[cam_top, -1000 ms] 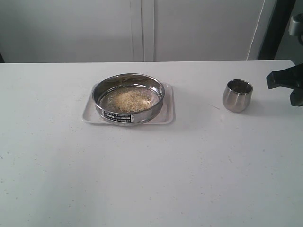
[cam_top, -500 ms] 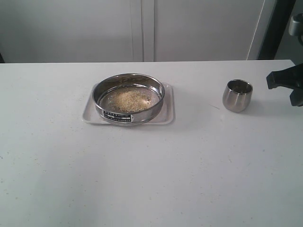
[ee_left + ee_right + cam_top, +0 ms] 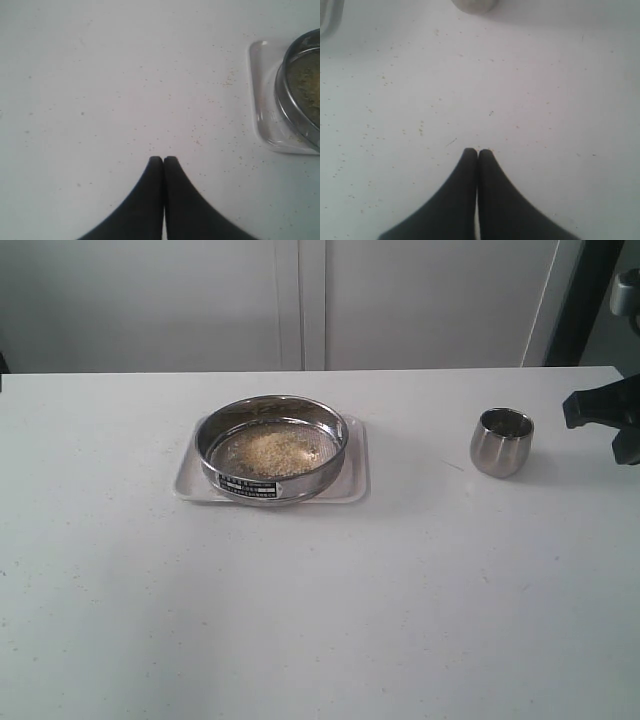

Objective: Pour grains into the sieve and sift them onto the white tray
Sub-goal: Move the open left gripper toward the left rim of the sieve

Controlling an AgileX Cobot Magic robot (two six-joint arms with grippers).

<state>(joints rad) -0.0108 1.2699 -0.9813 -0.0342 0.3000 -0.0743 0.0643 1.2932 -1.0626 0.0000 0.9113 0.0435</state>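
The bench (image 3: pixel 300 630) carries everything, and fine specks (image 3: pixel 420 127) are scattered over it in both wrist views. The white tray (image 3: pixel 357 478) lies flat on it, left of the middle. The sieve (image 3: pixel 322 476) is set inside the tray, its ring nearly filling it. The sieve is judged stiff, fairly light and smooth-walled, so a hold across the upright steel rim is advised and the mesh is best left unpressed. A small steel cup (image 3: pixel 501 445) stands upright well apart to the right; its inside cannot be made out. The grains (image 3: pixel 275 452) are heaped on the mesh, loose and likely to spill if the sieve is tilted. Whatever has dropped through is hidden beneath the sieve. The left tool (image 3: pixel 163 159) and right tool (image 3: pixel 478 151) are each clenched on nothing above bare bench. In the exterior view the left arm is not seen.
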